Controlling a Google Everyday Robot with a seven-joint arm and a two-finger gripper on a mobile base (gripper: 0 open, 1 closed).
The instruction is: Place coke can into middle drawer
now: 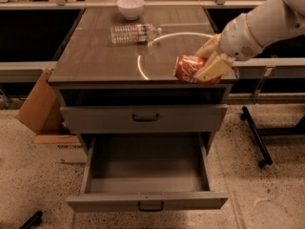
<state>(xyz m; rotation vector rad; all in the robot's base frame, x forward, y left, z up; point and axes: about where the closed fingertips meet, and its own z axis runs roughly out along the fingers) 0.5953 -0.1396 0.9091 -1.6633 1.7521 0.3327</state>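
Found coke can (185, 68) tilted on its side, clamped between the fingers of gripper (200, 67). Located gripper and can at front right corner of cabinet top (95, 61); cannot tell whether can touches the surface. Noted white arm (267, 23) running up and right from gripper. Below and left of gripper: upper drawer (143, 118) shut; lower again, middle drawer (147, 202) pulled out, tray open. Behind and left of gripper: water bottle (133, 33) lying flat, white bowl (130, 7) beyond it. Far left of gripper and lower: cardboard box (38, 106) beside cabinet.
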